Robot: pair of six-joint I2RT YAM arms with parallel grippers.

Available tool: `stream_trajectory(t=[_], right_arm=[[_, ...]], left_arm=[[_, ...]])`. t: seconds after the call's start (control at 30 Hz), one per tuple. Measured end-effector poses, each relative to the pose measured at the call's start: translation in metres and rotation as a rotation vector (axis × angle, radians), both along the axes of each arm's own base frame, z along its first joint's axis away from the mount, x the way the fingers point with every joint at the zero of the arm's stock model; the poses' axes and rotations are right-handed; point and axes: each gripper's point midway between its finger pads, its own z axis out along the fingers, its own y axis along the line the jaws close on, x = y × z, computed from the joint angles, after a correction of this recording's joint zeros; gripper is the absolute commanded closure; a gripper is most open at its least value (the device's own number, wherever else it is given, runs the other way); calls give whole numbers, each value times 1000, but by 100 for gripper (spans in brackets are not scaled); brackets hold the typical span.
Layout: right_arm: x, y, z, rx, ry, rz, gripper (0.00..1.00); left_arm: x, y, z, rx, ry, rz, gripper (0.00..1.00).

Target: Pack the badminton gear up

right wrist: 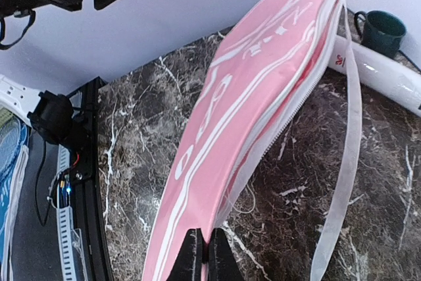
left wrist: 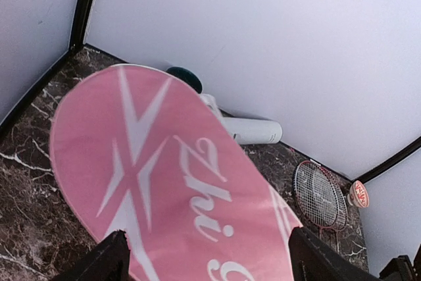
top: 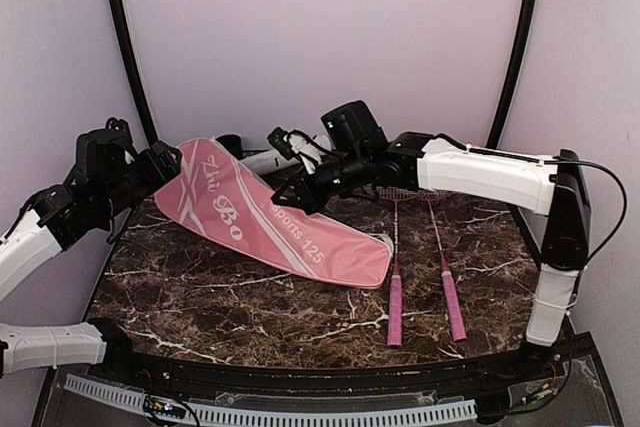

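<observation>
The bag (top: 270, 222) was pictured stretched across the marble table (top: 250, 317), its zip edge pinched and held up by the tightly closed right gripper (right wrist: 204, 255). The left gripper (left wrist: 208, 241) was held spread wide over the bag's broad end.

The bag (top: 265, 217) lies slantwise from 10 o'clock to the middle of the table (top: 200, 307), blocking any low pass there, and its loose strap (right wrist: 348, 162) trails down the far side. The left gripper (top: 168, 169), fingers spread, crowds the bag's wide end at 10 o'clock. Behind it, at 12 o'clock, a tube (left wrist: 253, 131) and a mug (right wrist: 381, 31) line the back wall. The right arm (top: 480, 172) reaches in from 3 o'clock over the racket heads, barring approach from above. Two rackets (top: 395, 297) fill the strip from 1 to 5 o'clock, with a bowl (left wrist: 358, 194) beside their heads. Bare marble from 6 to 8 o'clock leaves room to pass.
</observation>
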Motion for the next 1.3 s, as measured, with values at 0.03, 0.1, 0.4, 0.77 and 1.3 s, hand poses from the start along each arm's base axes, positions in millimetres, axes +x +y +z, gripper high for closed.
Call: stream_trajectory(t=[0.03, 0.1, 0.4, 0.77, 1.3], right_arm=[[-1, -3, 4, 7, -5, -8, 100], [1, -15, 17, 38, -29, -65, 100], [21, -77, -2, 117, 52, -394, 100], [-19, -65, -90, 168, 282, -595, 86], [-20, -59, -124, 184, 465, -629, 49]], left_arm=[[-1, 1, 6, 3, -14, 1, 14], [-3, 4, 19, 14, -43, 3, 13], [11, -5, 20, 110, -27, -42, 3], [38, -52, -53, 249, 176, -269, 1], [39, -148, -164, 278, 440, -653, 43]])
